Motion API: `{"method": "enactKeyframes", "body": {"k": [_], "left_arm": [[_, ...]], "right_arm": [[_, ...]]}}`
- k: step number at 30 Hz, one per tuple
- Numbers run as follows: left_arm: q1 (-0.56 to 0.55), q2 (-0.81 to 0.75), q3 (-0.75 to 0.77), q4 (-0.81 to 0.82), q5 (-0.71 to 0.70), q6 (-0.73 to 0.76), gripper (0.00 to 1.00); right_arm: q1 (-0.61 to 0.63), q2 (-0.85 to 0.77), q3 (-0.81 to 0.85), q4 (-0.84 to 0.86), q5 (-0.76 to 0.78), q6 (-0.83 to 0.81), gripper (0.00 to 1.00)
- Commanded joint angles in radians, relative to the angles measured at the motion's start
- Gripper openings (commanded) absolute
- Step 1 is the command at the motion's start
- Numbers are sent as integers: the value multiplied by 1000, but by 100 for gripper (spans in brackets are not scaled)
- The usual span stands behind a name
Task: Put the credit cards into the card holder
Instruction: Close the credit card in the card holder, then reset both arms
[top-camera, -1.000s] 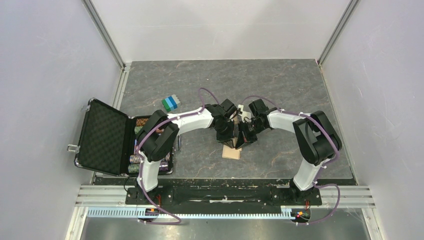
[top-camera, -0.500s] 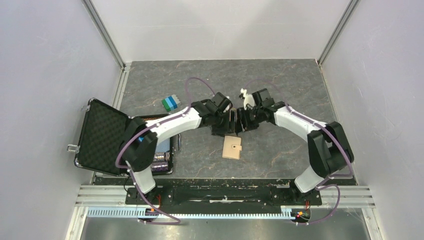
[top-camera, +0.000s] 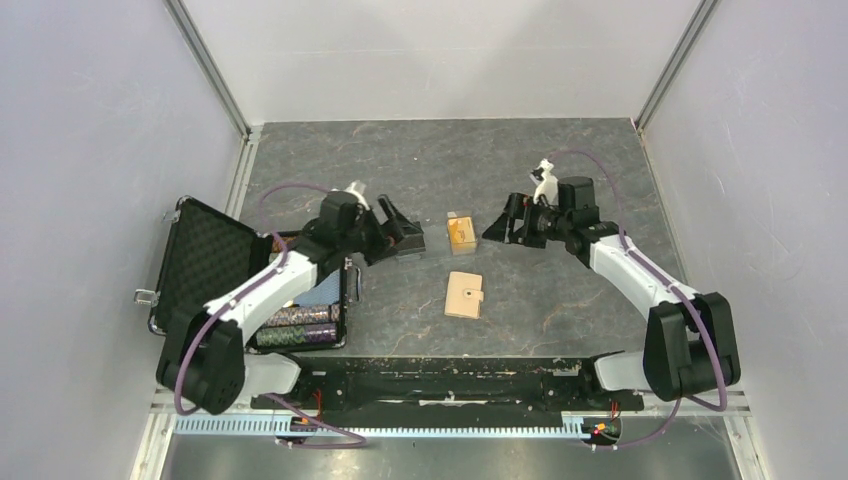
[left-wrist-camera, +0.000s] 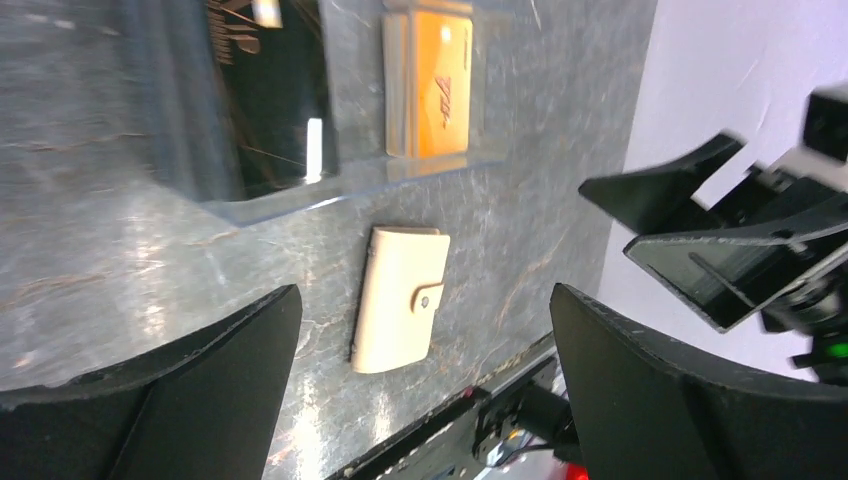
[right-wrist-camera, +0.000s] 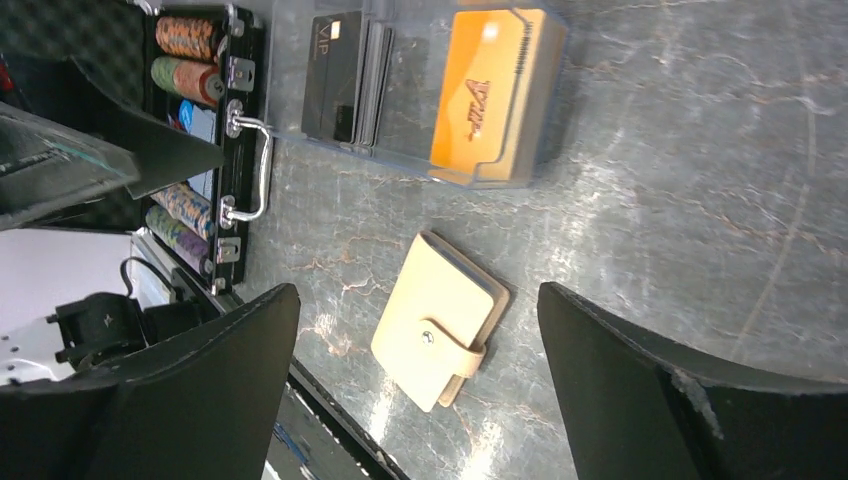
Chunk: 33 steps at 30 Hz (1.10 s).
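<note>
Poker chip case (top-camera: 205, 275): open at the far left of the table (top-camera: 560, 180), foam lid thrown back, rows of chips (top-camera: 300, 318) in its tray.
Left hand (top-camera: 403, 232): fingers wide apart, holding nothing, between the chip case and the clear box.
Clear box (top-camera: 461, 232): at mid-table, just beyond the wallet; under its lid are an orange face (right-wrist-camera: 480, 95) and a stack of black cards (right-wrist-camera: 335, 70).
Card holder (top-camera: 465, 295): tan wallet lying flat between the two hands, nearer the arm bases, folded, snap tab (right-wrist-camera: 455, 345) fastened, touched by neither hand.
Credit cards: none lies loose in view; whether any sit inside the shut wallet cannot be told.
Right hand (top-camera: 503, 226): fingers wide apart, empty, just right of the clear box.
Step in hand: judged a stand-off, nothing being gripped.
Next move: if cards remain outside, one hand must pin the wallet while the other frees the snap.
Writing: "VIP" on the top black card; the slanted script on the orange face is too blurred to read.
</note>
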Motion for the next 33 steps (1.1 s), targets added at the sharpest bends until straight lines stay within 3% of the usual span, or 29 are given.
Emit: {"method": "enactKeyframes", "body": {"k": [1, 7, 12, 18, 23, 33], "left_arm": [[115, -146, -88, 134, 64, -99, 100], [263, -225, -144, 35, 95, -74, 100], [318, -213, -148, 19, 117, -39, 100], [366, -116, -35, 0, 116, 80, 100], [369, -68, 42, -20, 38, 212, 100], [369, -130, 73, 5, -177, 342, 100]], "right_arm": [[-61, -60, -70, 147, -62, 106, 93], [-101, -79, -106, 156, -72, 106, 98], [-107, -98, -110, 148, -50, 88, 98], [-107, -91, -23, -2, 83, -70, 98], [-108, -83, 48, -106, 258, -169, 98], [-107, -207, -39, 37, 480, -254, 98]]}}
